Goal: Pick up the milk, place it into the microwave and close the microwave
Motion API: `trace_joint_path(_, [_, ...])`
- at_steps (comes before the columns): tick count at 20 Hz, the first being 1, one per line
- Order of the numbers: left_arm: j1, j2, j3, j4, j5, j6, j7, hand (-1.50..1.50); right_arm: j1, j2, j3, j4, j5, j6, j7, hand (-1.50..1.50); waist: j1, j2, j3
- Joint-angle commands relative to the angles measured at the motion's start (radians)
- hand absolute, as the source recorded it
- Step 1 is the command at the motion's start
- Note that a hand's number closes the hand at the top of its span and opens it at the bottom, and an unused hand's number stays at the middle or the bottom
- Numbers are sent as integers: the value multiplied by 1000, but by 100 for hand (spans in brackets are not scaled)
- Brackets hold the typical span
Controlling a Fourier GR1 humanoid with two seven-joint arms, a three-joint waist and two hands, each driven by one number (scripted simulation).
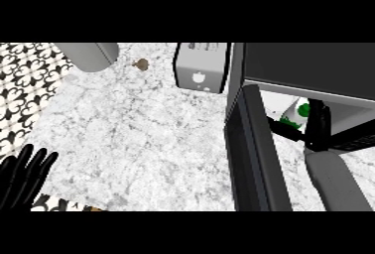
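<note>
The milk (295, 115), a white carton with green print, stands tilted inside the open microwave (315, 67) at the right. My right hand (316, 124) reaches into the cavity. Its fingers lie along the carton's right side and its thumb (284, 131) below it, curled round the carton. The grey right forearm (333, 183) comes in from the lower right. The microwave's dark door (249, 149) stands wide open, swung out towards me and hiding part of the cavity. My left hand (22, 176) rests open at the lower left edge, fingers up.
A silver toaster (200, 67) stands just left of the microwave at the back. A grey round container (89, 53) sits at the back left, with a small brown item (141, 63) beside it. The marble counter (139, 134) lies between them and my left hand.
</note>
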Motion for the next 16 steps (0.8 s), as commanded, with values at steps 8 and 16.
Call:
trace_joint_path(8, [-36,-18,-55,17,-48,7,7,-150,-415,50,-10,346,-38,188,342,-150,37,23,-4])
trace_joint_path(16, [-45,-47,-97,10,-116,36,8,-150,-561,38,-52,538,-23,229,378,-150,-7,21,-3])
